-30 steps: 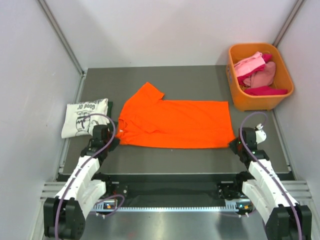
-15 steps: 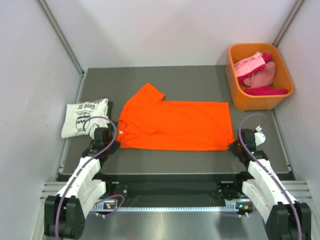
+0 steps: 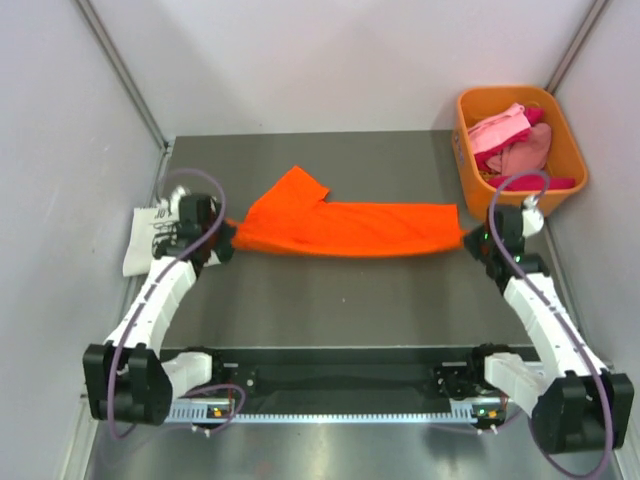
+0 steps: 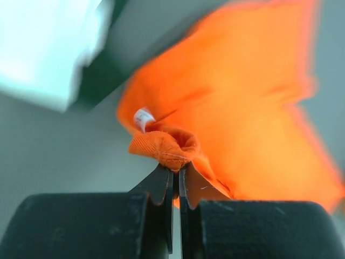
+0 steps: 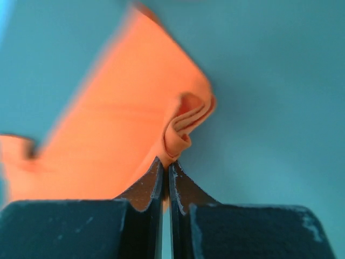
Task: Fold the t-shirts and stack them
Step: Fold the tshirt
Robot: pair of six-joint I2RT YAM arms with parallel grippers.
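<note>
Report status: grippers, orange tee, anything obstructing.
Left gripper shut on orange t-shirt at collar end; right gripper shut on hem end. Shirt stretched between, near edge raised, mid-fold. White t-shirt beside left gripper, bin far right; neither obstructing.

Orange t-shirt (image 3: 340,226) stretched in a narrow band over the dark bench (image 3: 340,300), left end effector (image 3: 224,240) and right end effector (image 3: 473,240) pinching its ends; white t-shirt (image 3: 141,250) at left.
</note>
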